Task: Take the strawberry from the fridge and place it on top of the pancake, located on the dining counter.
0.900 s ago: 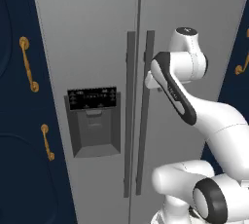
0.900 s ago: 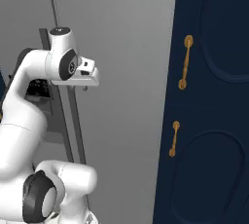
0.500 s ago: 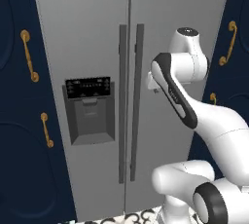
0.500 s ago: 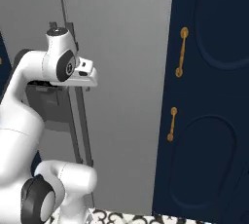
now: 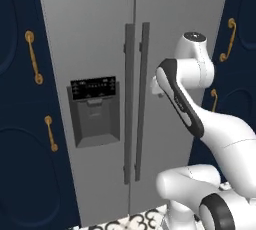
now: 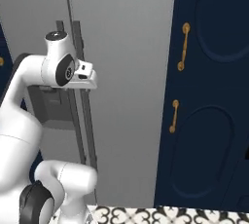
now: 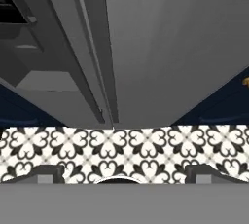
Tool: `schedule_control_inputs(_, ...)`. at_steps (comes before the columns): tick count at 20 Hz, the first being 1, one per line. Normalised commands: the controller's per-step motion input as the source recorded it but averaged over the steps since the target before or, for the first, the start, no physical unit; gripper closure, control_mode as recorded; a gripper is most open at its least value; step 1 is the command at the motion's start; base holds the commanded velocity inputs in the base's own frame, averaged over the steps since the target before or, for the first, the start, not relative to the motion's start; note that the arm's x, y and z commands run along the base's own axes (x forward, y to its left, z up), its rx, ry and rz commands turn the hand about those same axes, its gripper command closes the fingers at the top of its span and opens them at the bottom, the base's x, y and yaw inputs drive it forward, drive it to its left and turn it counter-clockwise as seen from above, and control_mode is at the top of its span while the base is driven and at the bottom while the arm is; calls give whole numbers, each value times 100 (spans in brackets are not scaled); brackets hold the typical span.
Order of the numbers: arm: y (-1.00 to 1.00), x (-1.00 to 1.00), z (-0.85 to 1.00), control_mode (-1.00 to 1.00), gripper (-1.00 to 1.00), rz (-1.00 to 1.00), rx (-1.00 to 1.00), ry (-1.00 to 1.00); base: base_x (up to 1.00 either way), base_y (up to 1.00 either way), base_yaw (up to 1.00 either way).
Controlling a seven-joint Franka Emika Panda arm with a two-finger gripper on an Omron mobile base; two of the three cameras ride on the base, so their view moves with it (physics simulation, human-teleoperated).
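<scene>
From the left, we see a navy cabinet (image 5: 20, 124) with gold handles, then the fridge (image 5: 100, 34) with both doors closed, its black control panel (image 5: 94, 88) above the dispenser recess (image 5: 96, 123). Our arm (image 5: 185, 99) reaches up beside the right bar handle (image 5: 142, 99), apart from it. In the hand view our gripper (image 7: 119, 173) stands wide and empty above the patterned floor (image 7: 121, 150).

the fridge (image 5: 100, 49) stands with both grey doors shut, its two bar handles (image 5: 136, 104) side by side at the seam (a black control panel (image 5: 94, 89) sits over the dispenser recess). navy cabinets (image 5: 20, 124) with gold handles flank it.
</scene>
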Motion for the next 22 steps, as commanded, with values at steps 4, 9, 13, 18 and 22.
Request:
schedule_control_inputs(4,0,0,0,100,-100,0,0,0,-3,31,7)
schedule_control_inputs(9,0,0,0,100,-100,0,0,0,0,0,25)
schedule_control_inputs(13,0,0,0,100,-100,0,0,0,1,0,21)
schedule_control_inputs(18,0,0,0,100,-100,0,0,0,-19,0,-2)
schedule_control_inputs(22,0,0,0,100,-100,0,0,0,-42,0,-3)
